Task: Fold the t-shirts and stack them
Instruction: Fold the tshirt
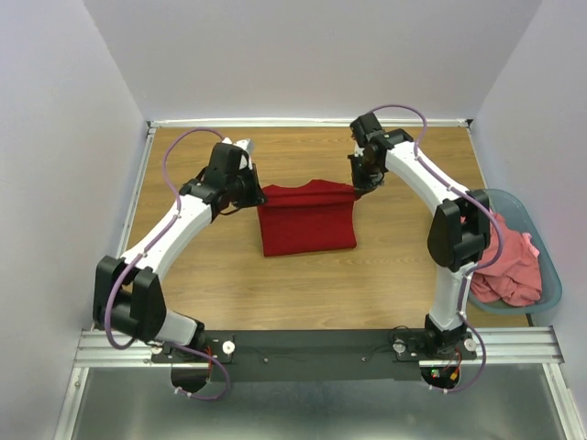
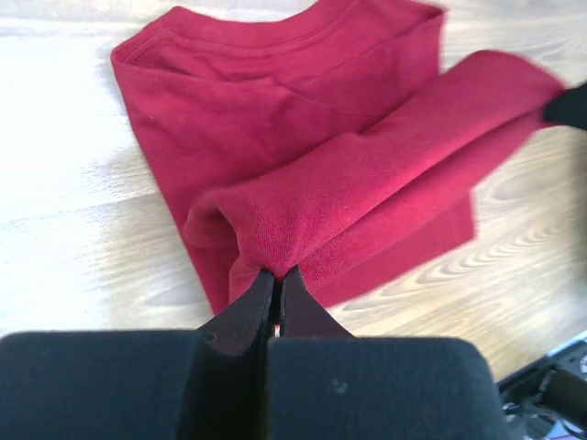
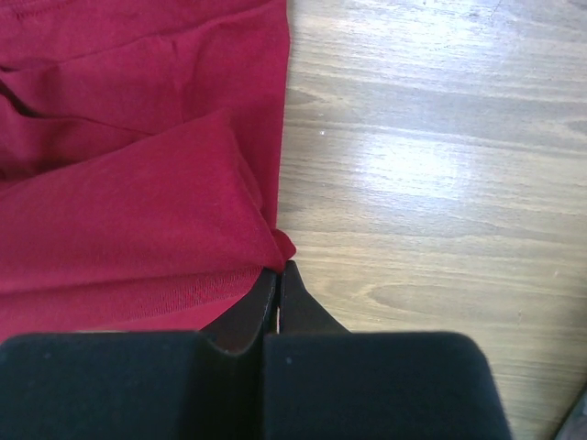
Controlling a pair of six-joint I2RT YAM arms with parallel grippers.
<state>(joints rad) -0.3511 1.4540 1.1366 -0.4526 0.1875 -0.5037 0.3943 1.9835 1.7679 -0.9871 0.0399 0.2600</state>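
We grip the dark red t-shirt (image 1: 305,220), lying mid-table (image 1: 275,293), with the left gripper (image 2: 278,273) and right gripper (image 3: 280,270) each clenched on one far corner. We judge both corners should travel level and together, so the edges align.
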